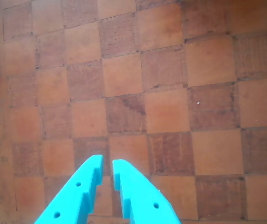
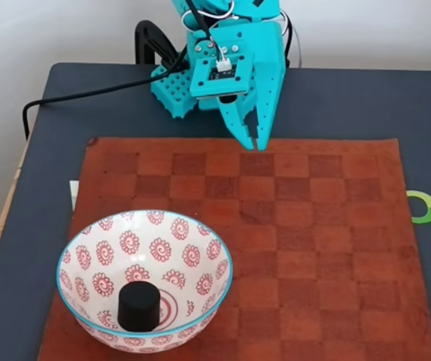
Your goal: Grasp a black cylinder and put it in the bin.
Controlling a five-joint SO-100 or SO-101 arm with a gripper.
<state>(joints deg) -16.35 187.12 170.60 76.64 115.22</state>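
pincer (image 2: 254,143) empty, black cylinder (image 2: 138,307) in bin (image 2: 72,248)

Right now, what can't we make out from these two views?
- Squat matte black cylinder in the fixed view: any top marking is too small to read.
- Bowl: underside out of sight.
- Green ring: partly under the brown checkered mat.
- Teal gripper: its base is cut off in the other view.
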